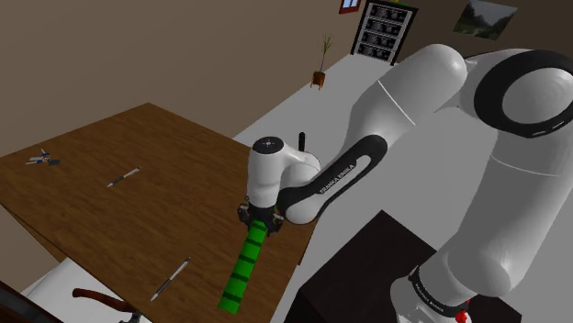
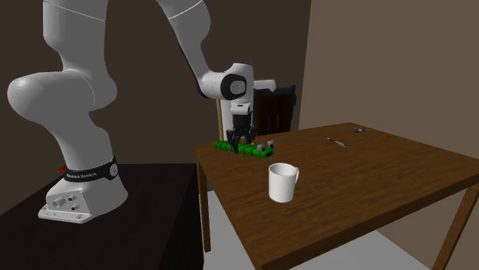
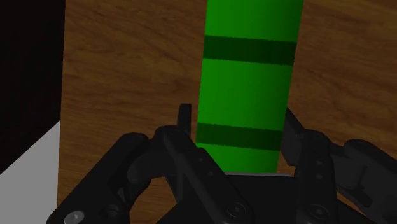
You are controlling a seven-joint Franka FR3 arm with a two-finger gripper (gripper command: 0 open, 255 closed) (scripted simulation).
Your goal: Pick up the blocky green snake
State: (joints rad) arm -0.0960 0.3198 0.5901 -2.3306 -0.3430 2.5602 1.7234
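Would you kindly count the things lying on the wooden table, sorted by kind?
Green snake: 1
Pens: 2
White mug: 1
Small grey tool: 1
Total: 5

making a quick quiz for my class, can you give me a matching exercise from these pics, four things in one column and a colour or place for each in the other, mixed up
Things
1. snake
2. mug
3. potted plant
4. stand

Descriptions
a. white, upright on the table
b. black box at the shoulder view's lower right
c. green with darker bands, its middle under the gripper
d. small and far off, beyond the table

Pairs: 1-c, 2-a, 3-d, 4-b
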